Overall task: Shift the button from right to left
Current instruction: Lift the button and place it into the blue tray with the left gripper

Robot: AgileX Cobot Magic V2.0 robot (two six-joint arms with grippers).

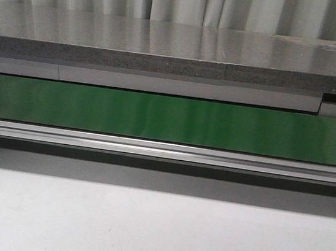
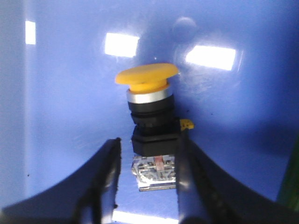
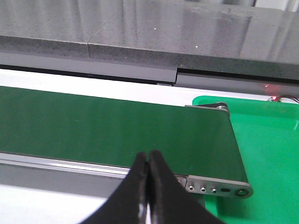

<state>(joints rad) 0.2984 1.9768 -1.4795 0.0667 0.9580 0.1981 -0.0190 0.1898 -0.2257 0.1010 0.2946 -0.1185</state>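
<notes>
The button [image 2: 148,98] shows only in the left wrist view. It has a round yellow-orange cap, a silver ring, a dark boxy body and a small yellow side tab [image 2: 187,124], and it lies on the blue floor of a bin [image 2: 60,93]. My left gripper [image 2: 149,140] is open, with its fingers either side of the button's body. One finger [image 2: 184,158] is against the body and the other [image 2: 110,163] stands a small gap away. My right gripper [image 3: 147,156] is shut and empty over the front rail of the green conveyor belt [image 3: 93,126]. Neither gripper shows in the front view.
The green belt [image 1: 169,118] runs across the front view, with a metal rail [image 1: 165,150] in front and a grey ledge [image 1: 164,63] behind. A green tray [image 3: 266,154] lies past the belt's end roller. White tabletop [image 1: 153,235] lies in front.
</notes>
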